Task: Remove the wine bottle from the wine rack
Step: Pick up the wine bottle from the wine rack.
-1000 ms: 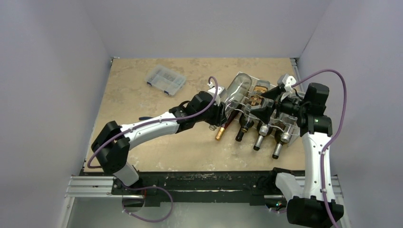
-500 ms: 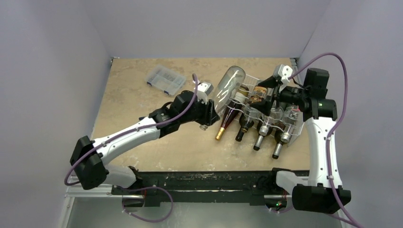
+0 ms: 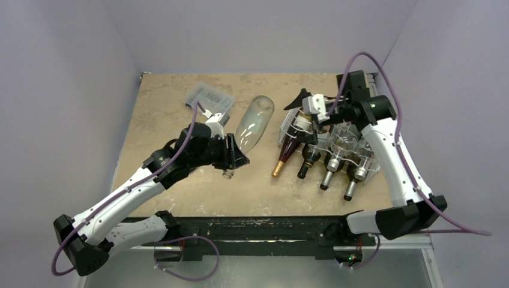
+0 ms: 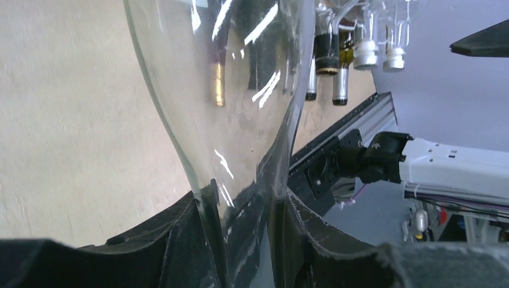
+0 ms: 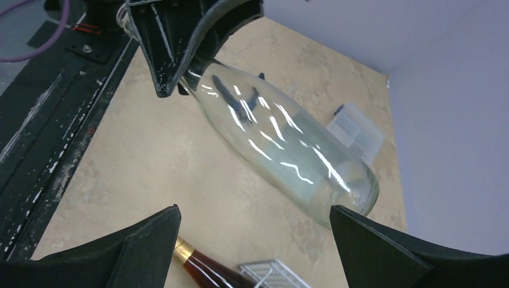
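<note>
Your left hand (image 3: 231,157) was clamped on the neck of the clear bottle (image 3: 253,123), in the middle of the top view. The bottle was already off the rack (image 3: 287,125) and lay to its left, with a strip of bare worktop (image 3: 162,102) between them. Its long axis ran from the neck, at the hand, up and slightly right to its base, so the body lay ahead of the fingers (image 4: 180,240) towards the top of the frame. It seemed to be held above the worktop, not resting on it, though I couldn't be sure. Your right hand (image 3: 305,107) was wide open and held nothing, over the rack's upper left corner, well away from the neck. The other bottles (image 3: 318,165) lay in the rack, necks towards the bottom of the frame. I'd judge that setting it down fell to your right arm, after a handover.
</note>
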